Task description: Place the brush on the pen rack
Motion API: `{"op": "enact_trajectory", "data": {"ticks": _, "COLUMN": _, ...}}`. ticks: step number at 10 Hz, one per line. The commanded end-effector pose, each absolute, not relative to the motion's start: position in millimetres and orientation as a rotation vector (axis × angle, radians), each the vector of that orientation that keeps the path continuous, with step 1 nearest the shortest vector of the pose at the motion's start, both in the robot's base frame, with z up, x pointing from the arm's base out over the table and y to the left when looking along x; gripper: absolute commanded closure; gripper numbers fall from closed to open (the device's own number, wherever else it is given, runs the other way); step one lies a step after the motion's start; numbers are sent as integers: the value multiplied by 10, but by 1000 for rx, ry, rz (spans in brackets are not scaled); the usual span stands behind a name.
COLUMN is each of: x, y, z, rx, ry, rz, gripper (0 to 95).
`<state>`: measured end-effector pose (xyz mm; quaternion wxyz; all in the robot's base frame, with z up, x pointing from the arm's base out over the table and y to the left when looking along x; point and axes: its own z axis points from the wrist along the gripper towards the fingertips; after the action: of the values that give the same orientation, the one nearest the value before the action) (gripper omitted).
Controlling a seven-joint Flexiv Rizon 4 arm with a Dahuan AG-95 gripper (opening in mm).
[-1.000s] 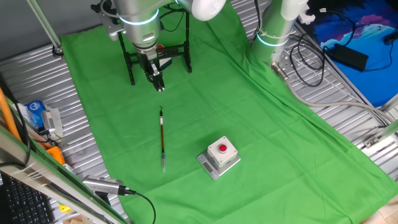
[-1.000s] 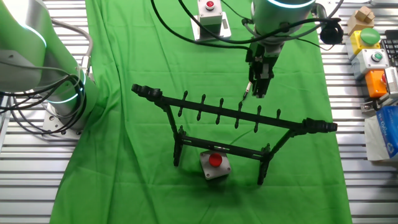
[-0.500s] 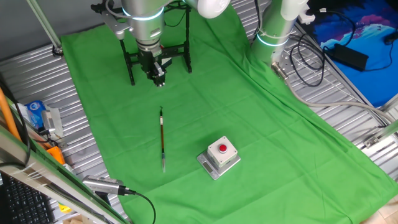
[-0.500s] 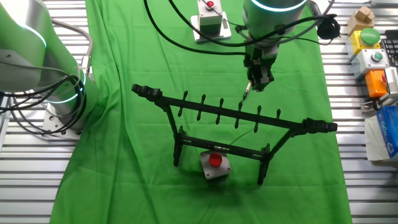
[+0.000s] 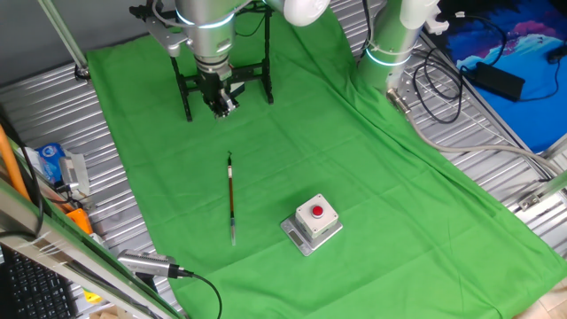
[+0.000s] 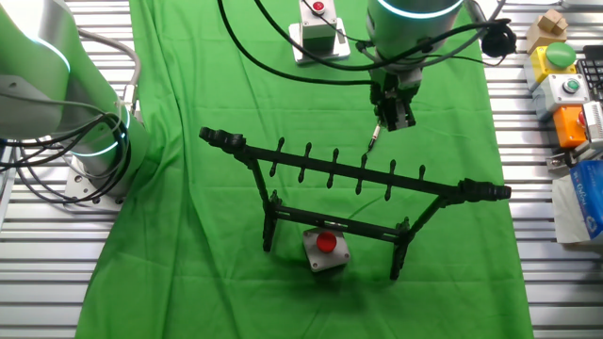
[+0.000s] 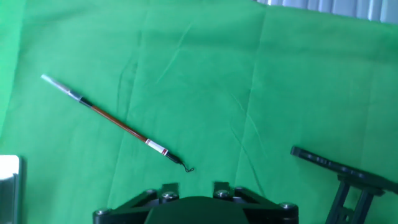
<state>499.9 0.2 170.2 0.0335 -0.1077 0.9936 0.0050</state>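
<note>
The brush [image 5: 231,197] lies flat on the green cloth, a thin reddish-brown shaft with its pale tip toward the front. In the hand view the brush [image 7: 118,124] lies diagonally at the left. Only its black end [image 6: 373,142] and white band show in the other fixed view. The pen rack [image 6: 350,170] stands upright on the cloth, and also shows behind the arm [image 5: 266,76] and at the right of the hand view [image 7: 341,169]. My gripper [image 5: 221,107] hangs above the cloth between rack and brush, holding nothing; it also shows in the other fixed view [image 6: 394,118]. Its fingertips are visible.
A grey box with a red button [image 5: 312,221] sits right of the brush. A second button box [image 6: 324,249] stands under the rack. A silver cylinder with a black cable [image 5: 146,264] lies at the front left. A second arm's base [image 5: 390,44] stands at the cloth's far right edge.
My gripper has turned a little in place. The brush and rack have not moved.
</note>
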Motion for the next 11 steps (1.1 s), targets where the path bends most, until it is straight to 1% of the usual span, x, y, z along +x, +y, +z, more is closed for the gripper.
{"op": "enact_trajectory", "data": {"ticks": 1, "x": 5000, "y": 0, "z": 1702, "rx": -322, "ry": 3057, "rz": 16, "gripper": 950}}
{"op": "enact_trajectory", "data": {"ticks": 4, "x": 5000, "y": 0, "z": 1702, "rx": -434, "ry": 3045, "rz": 20, "gripper": 950}}
{"op": "enact_trajectory", "data": {"ticks": 8, "x": 4999, "y": 1, "z": 1706, "rx": -1018, "ry": 2907, "rz": 6, "gripper": 950}}
{"op": "enact_trajectory", "data": {"ticks": 11, "x": 5003, "y": 1, "z": 1707, "rx": -1148, "ry": 2861, "rz": 1, "gripper": 950}}
